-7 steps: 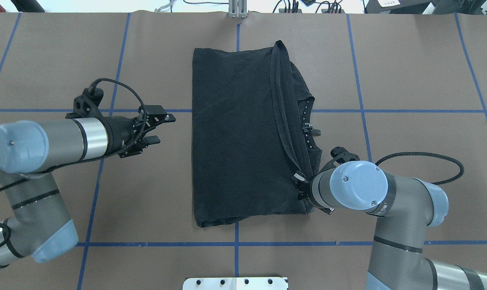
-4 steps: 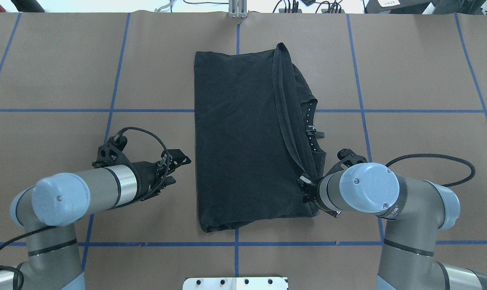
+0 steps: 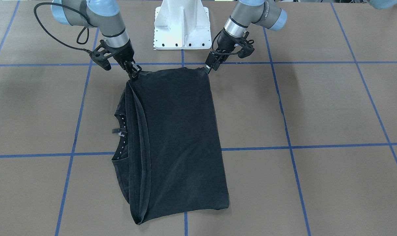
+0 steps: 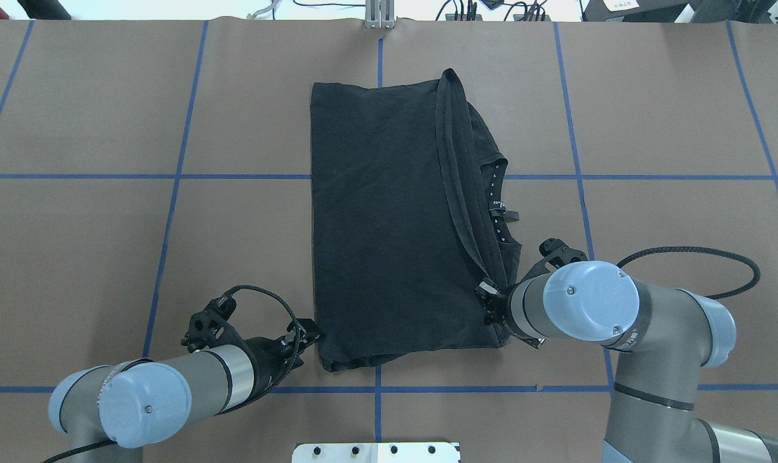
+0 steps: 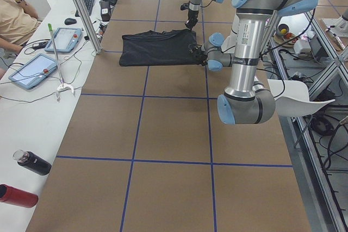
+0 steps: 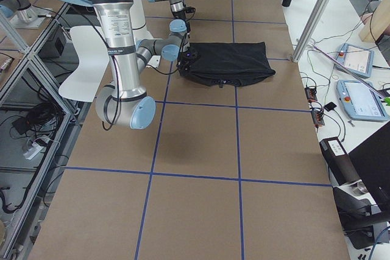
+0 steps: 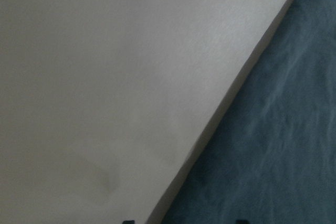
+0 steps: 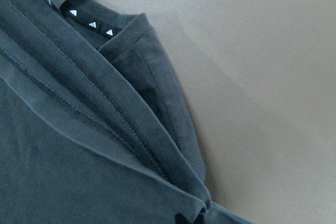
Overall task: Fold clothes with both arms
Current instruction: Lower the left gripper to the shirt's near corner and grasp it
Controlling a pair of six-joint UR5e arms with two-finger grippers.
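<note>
The black T-shirt (image 4: 376,225) lies folded into a long rectangle on the brown table, with hem and collar layers showing along its right side (image 3: 136,131). My right gripper (image 4: 490,299) is shut on the bunched hem at the shirt's near right corner; the wrist view shows the fabric (image 8: 63,145) gathered to a pinch at the bottom edge. My left gripper (image 4: 310,334) is low at the near left corner and open. In the left wrist view two fingertips (image 7: 128,221) stand apart on either side of the shirt's edge (image 7: 278,145). The chest graphic is hidden.
The white pedestal base (image 3: 182,26) stands just behind the shirt's near edge. Blue tape lines (image 4: 170,176) cross the table. Tablets (image 5: 32,71), bottles (image 5: 32,162) and metal posts (image 5: 81,9) stand along the operators' side.
My left arm has swung back toward the robot's base, from beside the shirt's left edge down to its near left corner. The right gripper shifted slightly with the hem, then held still.
</note>
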